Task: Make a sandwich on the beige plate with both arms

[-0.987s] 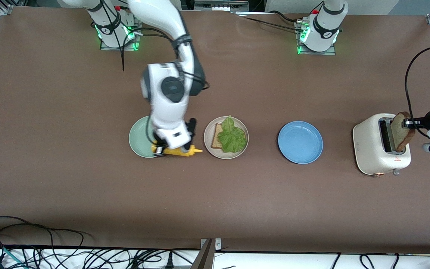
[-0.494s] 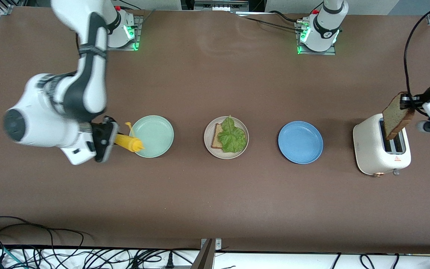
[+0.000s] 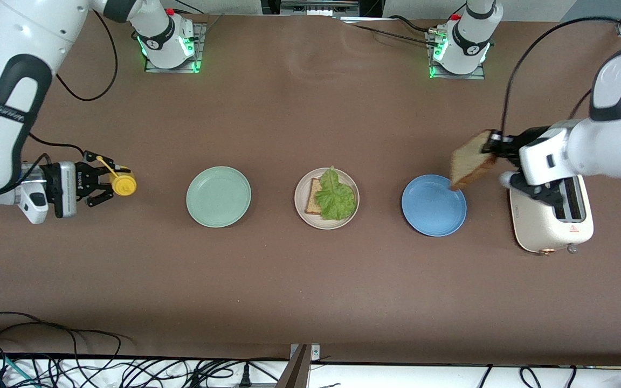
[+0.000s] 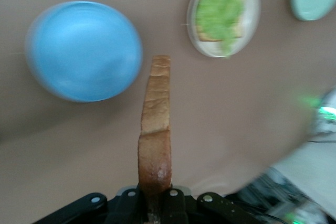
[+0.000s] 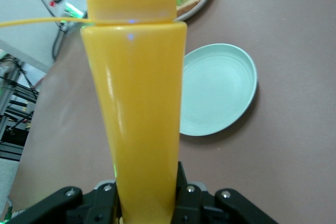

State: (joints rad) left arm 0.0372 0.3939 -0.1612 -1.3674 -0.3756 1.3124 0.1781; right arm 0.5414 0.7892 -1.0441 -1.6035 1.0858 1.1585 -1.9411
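Both arms have swung since a second ago: the right arm has carried the mustard bottle [image 3: 123, 185] off the green plate [image 3: 218, 196] to the surface's end, and the left arm has lifted the bread slice [image 3: 471, 160] clear of the toaster [image 3: 550, 215].

Now the right claw [image 3: 100, 178], arm folded low, grips the bottle sideways over bare surface.

On the beige plate [image 3: 301, 212], mid-surface, sit one slice and lettuce [image 3: 335, 196].

Nearing the blue plate, the left claw [image 3: 496, 145], wrist level, is clamped tight on the slice's top edge.

Risks: the tilted slice hangs from one thin edge and could tear or slip in transit, or land skewed and push the lettuce off.
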